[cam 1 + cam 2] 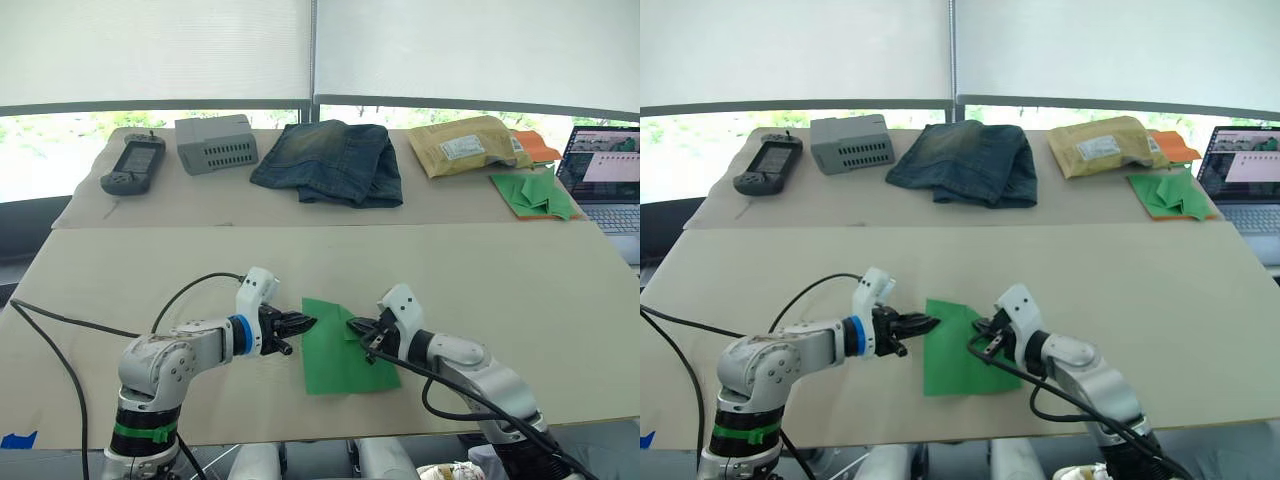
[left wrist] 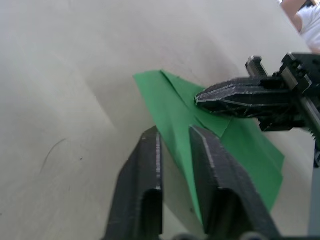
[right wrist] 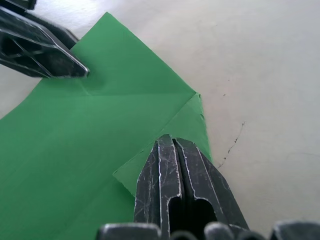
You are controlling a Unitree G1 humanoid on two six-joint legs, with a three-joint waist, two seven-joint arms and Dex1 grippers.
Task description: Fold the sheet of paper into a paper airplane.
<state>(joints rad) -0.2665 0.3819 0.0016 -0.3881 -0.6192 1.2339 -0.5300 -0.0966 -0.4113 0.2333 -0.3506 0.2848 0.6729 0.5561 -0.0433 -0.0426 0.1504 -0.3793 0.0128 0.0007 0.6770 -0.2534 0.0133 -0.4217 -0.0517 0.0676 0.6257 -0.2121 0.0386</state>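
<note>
Paper [image 1: 340, 350] is lying flat on the surface [image 1: 500, 280] between both grippers. Right gripper [image 3: 172, 145], fingers pressed together, is pushing down a folded corner flap, likely creasing it. Left gripper [image 2: 172, 137], slightly spread, is closing at the opposite edge, probably about to grip the sheet.

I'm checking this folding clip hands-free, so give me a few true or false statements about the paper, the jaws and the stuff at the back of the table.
1. The green paper lies flat with one corner folded over. True.
2. The right gripper has its jaws wide open. False: they are shut, pressing on the folded corner.
3. The left gripper is at the paper's edge. True.
4. Folded jeans lie at the back. True.
5. The laptop is closed. False: its screen is up and lit.
</note>
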